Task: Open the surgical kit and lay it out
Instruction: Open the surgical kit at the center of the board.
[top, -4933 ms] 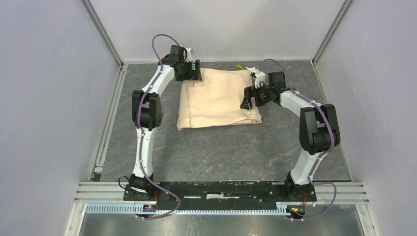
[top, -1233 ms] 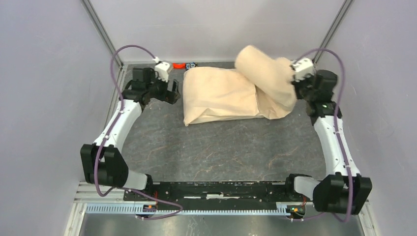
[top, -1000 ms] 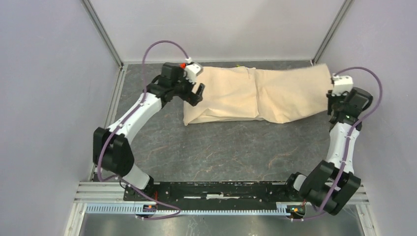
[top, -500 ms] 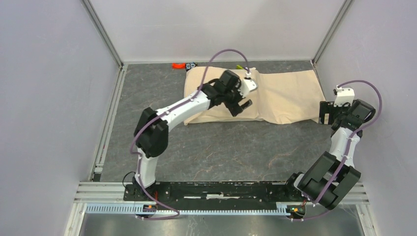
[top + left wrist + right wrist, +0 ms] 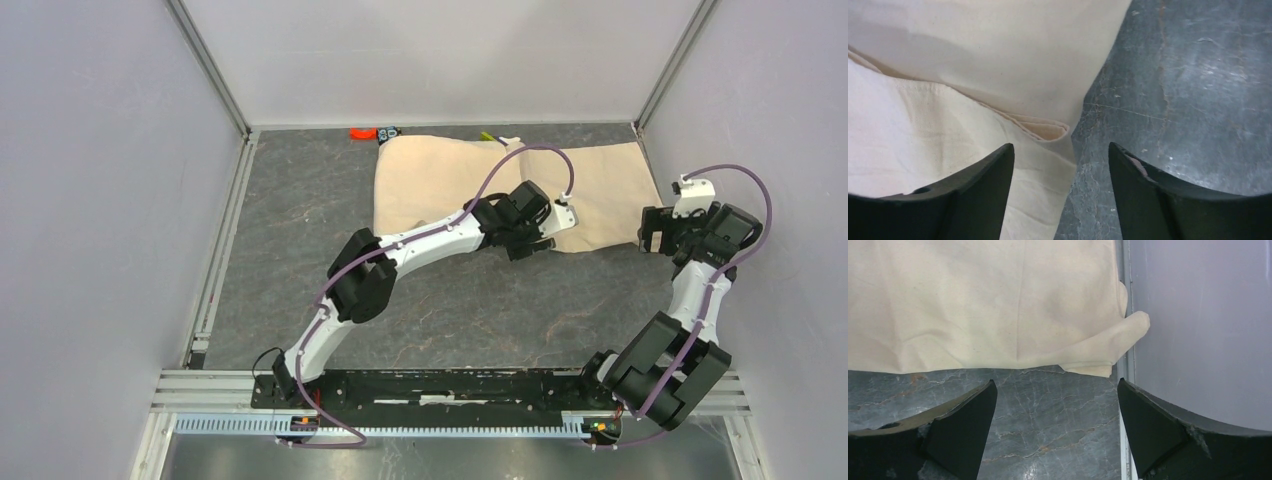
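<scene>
Right flap now lies flat; my left gripper (image 5: 1060, 146) and right gripper (image 5: 1055, 382) both gape; next, pinch the remaining fold of the cloth wrap (image 5: 450, 180)

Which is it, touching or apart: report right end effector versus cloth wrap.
Apart. Right wrist view: right end effector open, bare table showing between its fingertips and the cloth wrap's edge.
</scene>
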Available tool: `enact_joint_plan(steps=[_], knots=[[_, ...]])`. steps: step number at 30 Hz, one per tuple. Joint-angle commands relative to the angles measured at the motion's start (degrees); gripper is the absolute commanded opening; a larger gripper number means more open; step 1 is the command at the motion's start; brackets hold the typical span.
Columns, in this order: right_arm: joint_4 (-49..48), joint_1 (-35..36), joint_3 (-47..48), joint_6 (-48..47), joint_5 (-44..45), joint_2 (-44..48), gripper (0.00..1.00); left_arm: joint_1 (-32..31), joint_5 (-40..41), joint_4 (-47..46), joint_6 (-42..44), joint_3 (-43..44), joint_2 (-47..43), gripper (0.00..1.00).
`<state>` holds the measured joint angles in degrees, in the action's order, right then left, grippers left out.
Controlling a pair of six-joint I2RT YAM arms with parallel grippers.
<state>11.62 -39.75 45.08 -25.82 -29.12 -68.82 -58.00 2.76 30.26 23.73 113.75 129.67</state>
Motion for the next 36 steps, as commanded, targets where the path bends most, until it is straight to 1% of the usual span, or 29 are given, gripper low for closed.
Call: enact_joint_plan(steps=[1, 6, 8, 12, 14, 15, 16, 18, 22, 24, 29, 31, 32, 34, 36], knots=[[0.44, 0.08, -0.23, -0.19, -3.24, 0.7, 0.98, 0.7, 3.62, -0.42, 0.57, 4.12, 1.97, 0.7], [0.81, 0.08, -0.67, -0.19, -3.84, 0.09, 0.98, 0.78, 3.62, -0.12, 0.34, 4.47, 2.02, 0.46], [0.9, 0.04, -0.78, -0.32, -3.92, 0.08, 0.98, 0.78, 2.92, 0.32, 0.13, 4.47, 1.26, 0.42], [0.83, 0.11, -0.88, -0.46, -4.12, -0.04, 0.98, 0.87, 0.75, 1.44, -0.7, 4.63, -0.49, 0.39], [0.86, 0.08, -0.87, -0.29, -4.43, -0.27, 0.98, 1.01, -0.18, 1.96, -1.4, 4.89, -0.99, 0.31], [0.89, 0.04, -0.85, -0.24, -4.63, -0.34, 0.98, 1.09, -0.64, 2.36, -1.71, 5.21, -1.08, 0.25], [0.87, 0.08, -0.86, -0.19, -4.71, -0.38, 0.98, 1.21, -1.13, 2.83, -1.98, 5.57, -1.04, 0.19], [0.94, 0.05, -0.96, -0.1, -4.93, -0.5, 0.98, 1.52, -1.18, 4.0, -2.98, 6.64, -1.01, 0.03], [1.11, 0.15, -0.59, -0.09, -5.62, -0.67, 0.98, 3.75, -2.5, 4.98, -7.21, 7.28, -3.47, 0.02], [1.43, 0.62, 0.15, -0.02, -5.69, -0.95, 0.98, 6.01, -5.19, 4.98, -10.13, 7.12, -5.84, 0.02], [1.31, 2.57, 1.53, 0.54, -5.18, -1.36, 0.98, 13.93, -11.56, 5.37, -17.28, 6.11, -11.98, 0.02], [1.39, 3.45, 2.21, 0.9, -5.08, -1.73, 0.98, 17.99, -12.59, 5.46, -20.28, 3.63, -15.58, 0.02], [1.48, 3.93, 2.52, 1.06, -5.07, -1.81, 0.98, 21.17, -13.11, 5.12, -22.29, 1.66, -18.28, 0.02], [1.31, 4.81, 3.2, 1.28, -4.81, -1.93, 0.98, 28.19, -14.26, 2.75, -25.98, -4.66, -24.19, 0.02], [0.82, 5.66, 3.73, 1.79, -4.57, -2.25, 0.98, 37.35, -14.24, -0.25, -27.15, -12.93, -31.14, 0.02]])
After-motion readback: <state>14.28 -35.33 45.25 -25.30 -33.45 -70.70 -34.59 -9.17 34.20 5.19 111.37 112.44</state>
